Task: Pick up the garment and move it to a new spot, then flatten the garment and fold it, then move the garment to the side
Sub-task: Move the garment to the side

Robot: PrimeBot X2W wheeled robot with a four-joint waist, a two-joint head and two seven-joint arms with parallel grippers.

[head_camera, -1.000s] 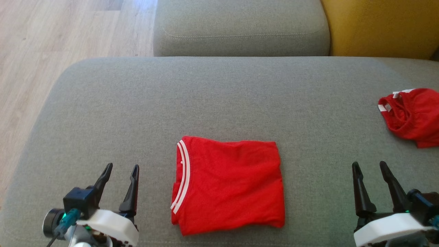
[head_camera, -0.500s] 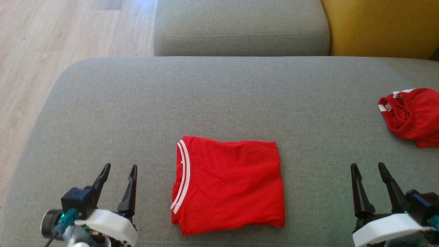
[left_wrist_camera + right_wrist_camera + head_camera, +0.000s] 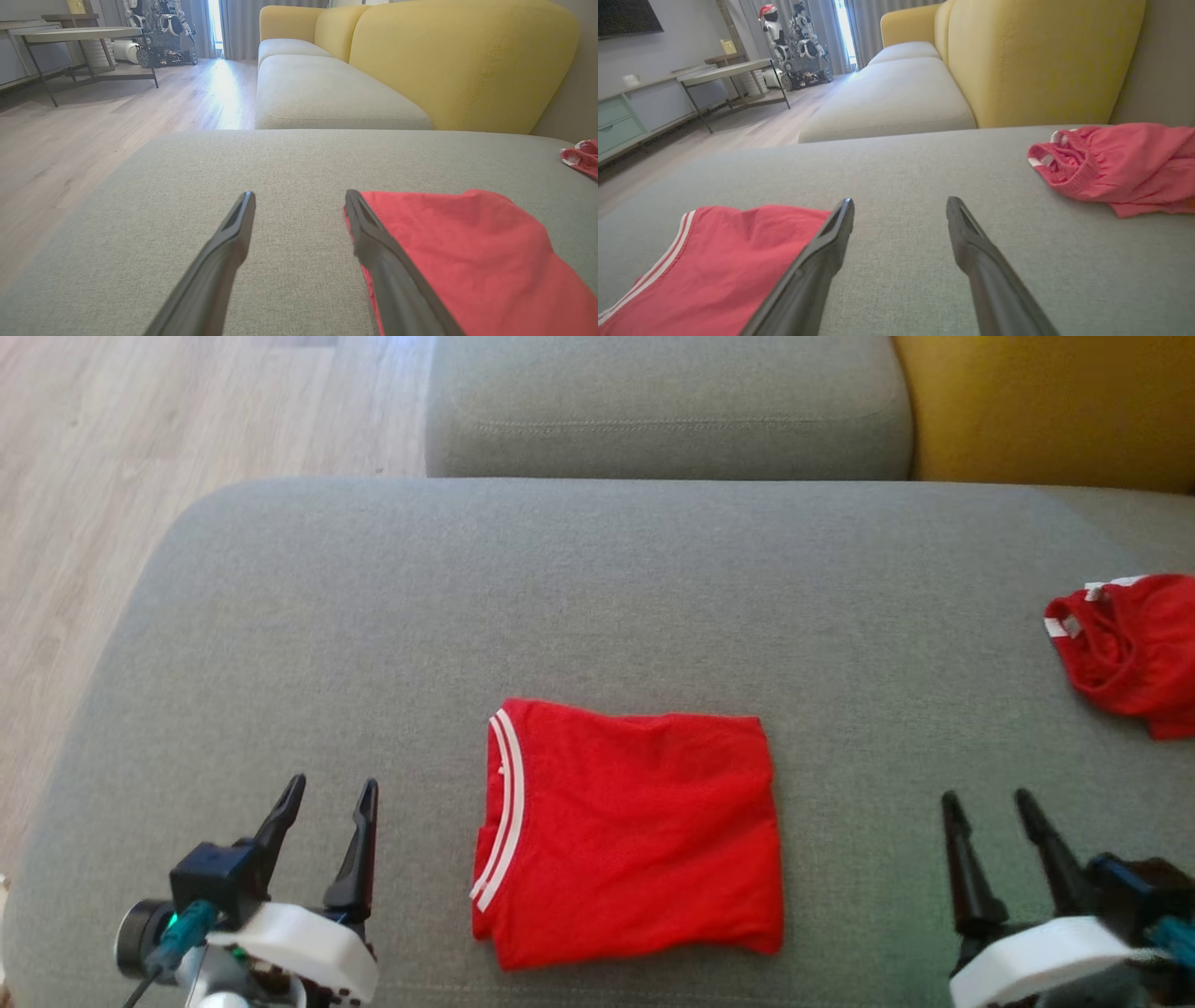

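Here the wide grey cushion [image 3: 597,588] takes up most of the head view, with a yellow backrest [image 3: 1046,401] behind it at the right. The folded red shirt [image 3: 635,840] lies flat near the cushion's front edge. Its white-striped collar points toward the robot's left, and it sits between the two grippers, touching neither. A crumpled red garment [image 3: 1130,649] sits well apart at the far right. The left gripper [image 3: 331,786] is near the shirt's collar edge, fingers spread wide and empty. The right gripper [image 3: 987,795], equally wide and empty, stands farther off the shirt's other side.
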